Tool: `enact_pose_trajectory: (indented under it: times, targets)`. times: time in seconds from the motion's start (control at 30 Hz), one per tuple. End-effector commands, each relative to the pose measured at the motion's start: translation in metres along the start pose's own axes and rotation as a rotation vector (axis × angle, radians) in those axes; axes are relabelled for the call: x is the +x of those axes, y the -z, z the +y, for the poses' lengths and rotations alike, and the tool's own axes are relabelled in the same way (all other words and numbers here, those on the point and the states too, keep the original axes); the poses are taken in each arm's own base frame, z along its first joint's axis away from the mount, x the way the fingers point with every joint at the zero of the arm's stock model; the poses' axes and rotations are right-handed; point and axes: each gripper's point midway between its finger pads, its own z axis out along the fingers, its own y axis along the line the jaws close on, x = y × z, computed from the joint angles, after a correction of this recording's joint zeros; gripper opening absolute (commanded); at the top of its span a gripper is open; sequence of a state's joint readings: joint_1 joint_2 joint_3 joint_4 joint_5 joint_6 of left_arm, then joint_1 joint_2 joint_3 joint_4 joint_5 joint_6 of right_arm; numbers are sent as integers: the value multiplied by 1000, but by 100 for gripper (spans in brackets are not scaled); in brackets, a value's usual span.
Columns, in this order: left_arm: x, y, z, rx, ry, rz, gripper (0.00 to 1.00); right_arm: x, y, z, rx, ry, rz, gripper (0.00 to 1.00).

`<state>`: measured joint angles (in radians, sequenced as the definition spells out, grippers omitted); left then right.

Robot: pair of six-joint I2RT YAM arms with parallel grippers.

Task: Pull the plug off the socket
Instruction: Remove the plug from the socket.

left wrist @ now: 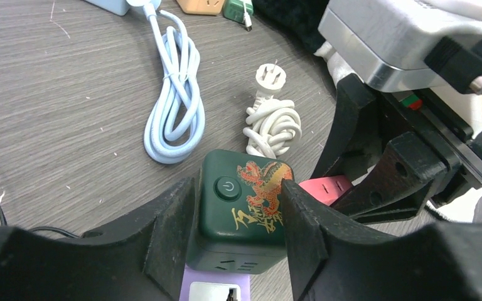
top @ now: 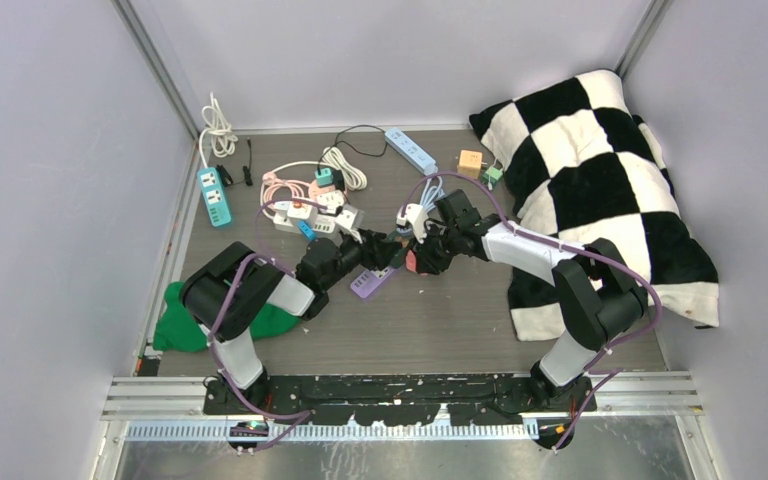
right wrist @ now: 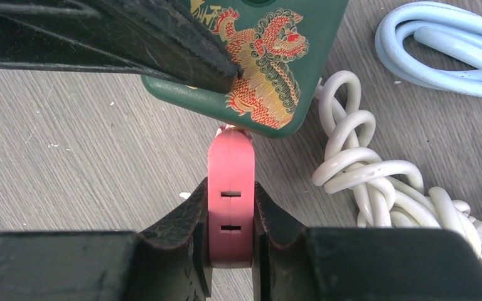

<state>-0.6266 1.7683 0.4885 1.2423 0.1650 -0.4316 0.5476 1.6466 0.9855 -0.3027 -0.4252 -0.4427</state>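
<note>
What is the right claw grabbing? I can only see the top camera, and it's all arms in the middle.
Observer: The right claw is pinching a pink plug flat between its fingers.
Operator: Is the plug stuck in something?
Observer: Its end sits against a green cube with sockets, which has a gold and red dragon on top.
Operator: Who holds the cube?
Observer: The left claw squeezes it from both sides.
</note>
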Motion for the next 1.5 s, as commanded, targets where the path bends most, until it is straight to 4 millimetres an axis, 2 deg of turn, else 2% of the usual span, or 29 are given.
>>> enact_pose_trajectory:
  times: [0.0, 0.17, 0.37, 0.5, 0.63, 0.7, 0.83, 1.07, 1.17, 1.3, 1.47]
  targets:
    - [37, 14, 21, -66, -74, 147, 50, -3, 5, 1, -9, -6, 9, 1]
    - [53, 26, 24, -69, -83, 196, 45, 2, 7, 5, -6, 24, 37, 1]
    - [68, 34, 23, -58, -65, 236, 39, 17, 3, 19, -5, 91, 110, 1]
    - [76, 36, 23, -50, -51, 258, 35, 15, 2, 17, 32, 39, 113, 1]
    - [82, 36, 23, -40, -37, 256, 28, 7, -3, 39, -2, -19, 84, 1]
    - [83, 36, 23, -38, -31, 251, 23, 5, -6, 42, 9, -8, 89, 1]
    - [88, 41, 25, -46, -29, 260, 22, 6, -4, 33, 60, 8, 108, 1]
    - [94, 44, 28, -54, -25, 265, 21, 27, 9, 11, 122, 27, 167, 1]
    - [93, 42, 27, -46, -24, 260, 21, 32, 12, 9, 123, 2, 174, 1]
    - [95, 39, 26, -38, -23, 264, 20, 25, 8, 25, 54, -51, 141, 1]
    - [96, 39, 26, -34, -21, 267, 20, 9, -4, 57, -17, -49, 117, 1]
